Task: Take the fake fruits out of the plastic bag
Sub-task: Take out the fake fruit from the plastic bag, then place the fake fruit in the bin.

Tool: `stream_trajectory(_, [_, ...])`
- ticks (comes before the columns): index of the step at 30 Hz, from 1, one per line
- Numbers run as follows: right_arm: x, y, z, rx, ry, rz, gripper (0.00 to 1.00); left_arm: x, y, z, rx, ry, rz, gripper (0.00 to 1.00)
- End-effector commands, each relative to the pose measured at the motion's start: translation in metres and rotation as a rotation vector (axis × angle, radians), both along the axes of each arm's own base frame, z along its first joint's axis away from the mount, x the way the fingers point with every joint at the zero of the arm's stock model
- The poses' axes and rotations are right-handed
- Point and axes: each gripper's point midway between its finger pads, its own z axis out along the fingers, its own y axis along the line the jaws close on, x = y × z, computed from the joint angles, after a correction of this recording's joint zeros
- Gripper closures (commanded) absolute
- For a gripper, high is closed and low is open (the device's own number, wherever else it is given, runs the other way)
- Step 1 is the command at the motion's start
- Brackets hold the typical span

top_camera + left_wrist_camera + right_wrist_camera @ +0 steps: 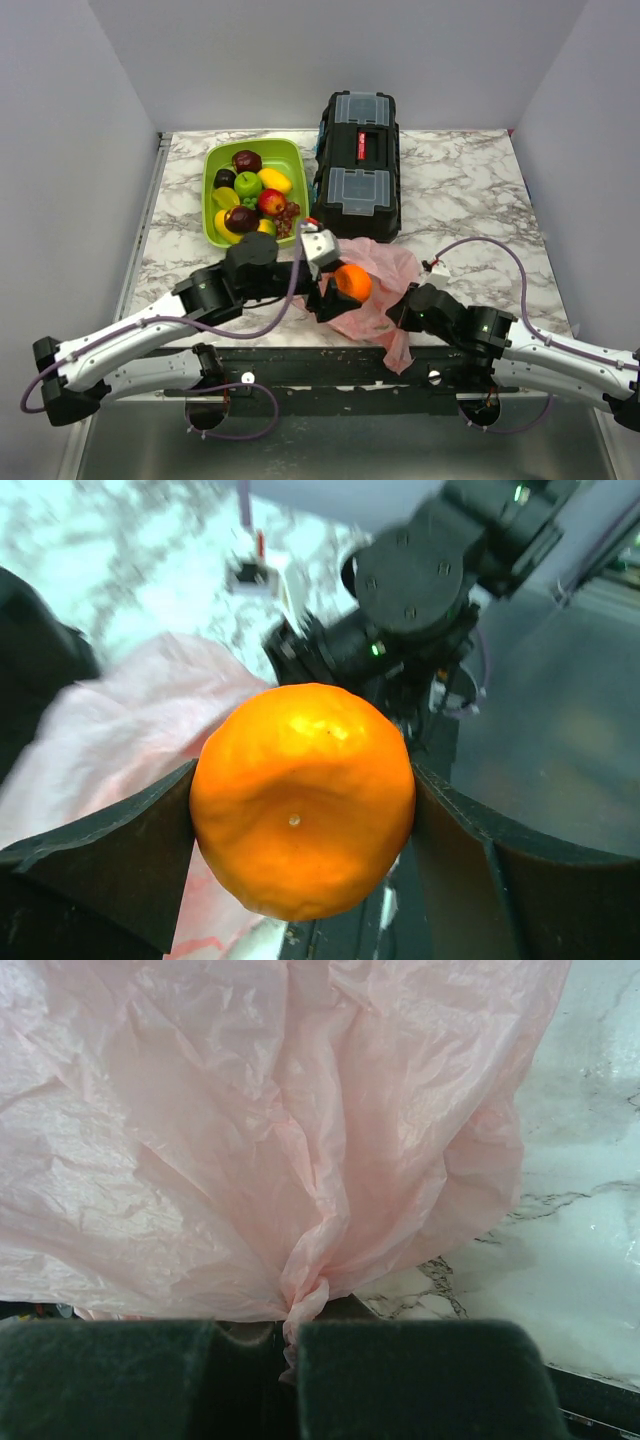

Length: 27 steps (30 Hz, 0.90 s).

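Note:
A glossy orange (303,800) fills the left wrist view, pinched on both sides by my left gripper's (300,825) dark fingers (110,855). From above, the orange (352,282) hangs just above the pink plastic bag (385,270), held by the left gripper (343,288). The bag (260,1130) lies crumpled near the table's front edge. My right gripper (287,1345) is shut on a twisted bunch of its thin plastic; seen from above, the right gripper (398,312) sits at the bag's near right side.
A lime-green tray (219,160) at the back left holds several fruits. A black toolbox (357,163) stands behind the bag. The marble table's front edge (300,345) runs just below both grippers.

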Motion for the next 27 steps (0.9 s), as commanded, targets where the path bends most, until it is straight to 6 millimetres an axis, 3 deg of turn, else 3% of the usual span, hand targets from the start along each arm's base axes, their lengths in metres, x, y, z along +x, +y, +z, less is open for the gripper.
stream_trajectory(1, [0.006,0.000,0.002,-0.001,-0.021,-0.025,0.99,0.009,0.028,0.059,-0.126,-0.136,0.039,0.65])
stream_trajectory(5, [0.004,0.002,0.003,0.003,-0.017,-0.009,0.99,0.042,0.062,0.091,-0.186,-0.209,0.266,0.72])
stream_trajectory(9, [0.004,0.002,0.003,0.008,-0.014,-0.009,0.99,0.087,0.103,0.103,-0.208,-0.262,0.597,0.82])
stream_trajectory(16, [0.001,0.000,0.006,0.021,-0.012,-0.008,0.99,0.159,0.178,0.088,-0.149,-0.297,1.185,0.96])
stream_trajectory(18, [0.002,-0.001,0.007,0.021,-0.017,-0.010,0.99,0.174,0.182,0.076,-0.116,-0.267,1.242,0.96])
stream_trajectory(20, [0.002,-0.002,0.007,0.016,-0.018,-0.013,0.99,0.187,0.167,0.055,-0.033,-0.223,1.179,0.97])
stream_trajectory(23, [0.002,-0.002,0.008,0.016,-0.016,-0.013,0.99,0.205,0.163,0.022,0.107,-0.097,1.208,1.00])
stream_trajectory(27, [0.001,-0.003,0.007,0.015,-0.011,-0.015,0.99,0.226,0.166,0.007,0.093,0.054,1.255,1.00])
